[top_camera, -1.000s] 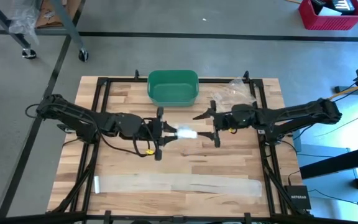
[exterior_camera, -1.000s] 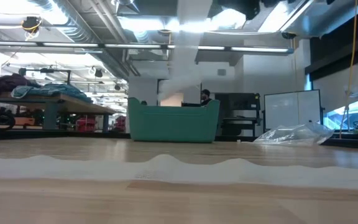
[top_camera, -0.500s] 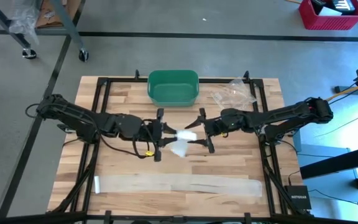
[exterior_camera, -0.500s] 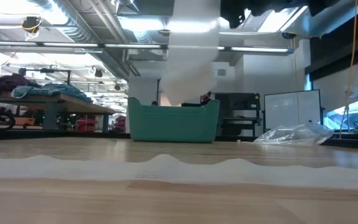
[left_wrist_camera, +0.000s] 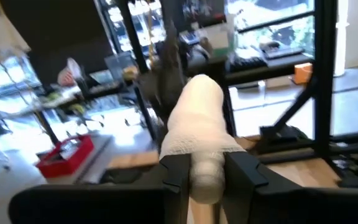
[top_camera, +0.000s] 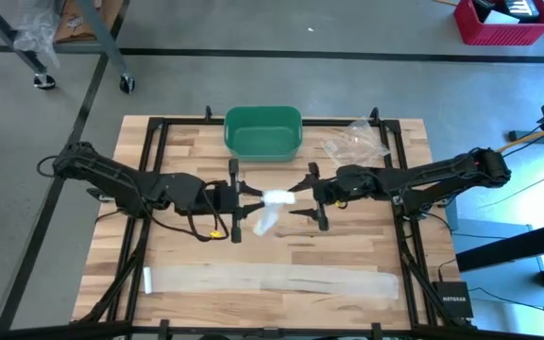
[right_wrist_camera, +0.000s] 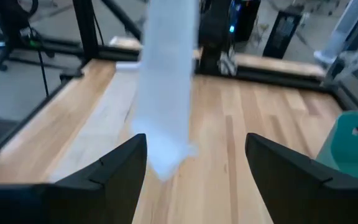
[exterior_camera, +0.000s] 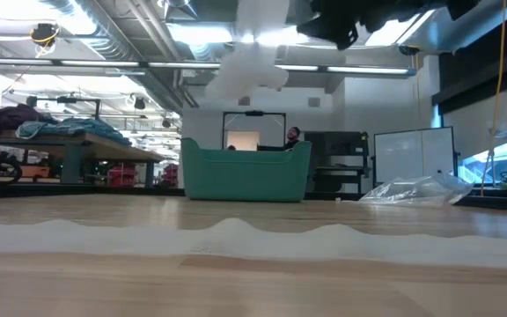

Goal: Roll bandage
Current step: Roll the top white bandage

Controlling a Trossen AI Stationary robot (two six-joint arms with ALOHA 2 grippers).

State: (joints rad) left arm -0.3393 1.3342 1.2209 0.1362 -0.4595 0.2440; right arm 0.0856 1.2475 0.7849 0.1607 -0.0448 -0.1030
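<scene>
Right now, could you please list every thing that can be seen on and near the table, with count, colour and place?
bandage roll: one, white, held above the table centre, loose tail hanging
flat bandage strip: one, white, along the table's near edge
bin: one, green, far edge of the table, middle
plastic bag: one, clear, far right part of the table
crate: one, red, on the floor beyond the table
table: one, light wood
left hand: one, dark, shut on the bandage roll
right hand: one, dark, open, beside the roll's right end
</scene>
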